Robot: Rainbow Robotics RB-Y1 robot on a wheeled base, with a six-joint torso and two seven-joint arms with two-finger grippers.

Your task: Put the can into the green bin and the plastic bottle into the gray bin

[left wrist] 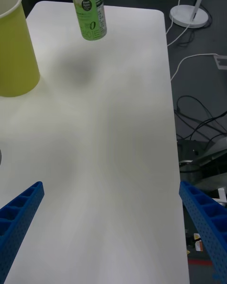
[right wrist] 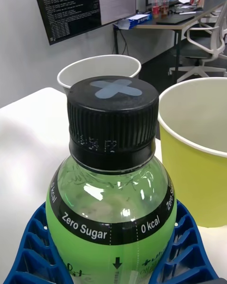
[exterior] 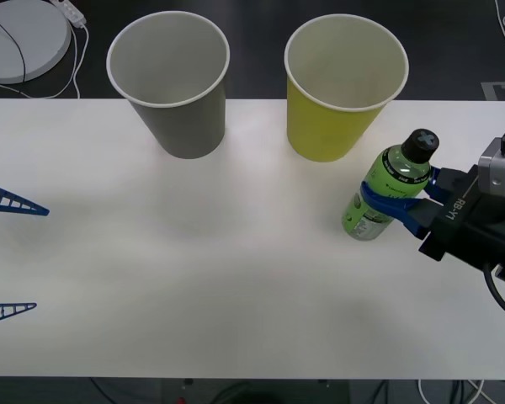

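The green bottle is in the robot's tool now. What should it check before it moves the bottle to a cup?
1. Right tool shut around the plastic bottle: ok.
2. Bottle lifted off the table: ok, left wrist view shows its shadow below.
3. Cap on: ok.
4. Gray bin upright, mouth open: ok.
5. Green bin stands between bottle and gray bin: not ok, go above it.
6. Left tool open, parked aside: ok.
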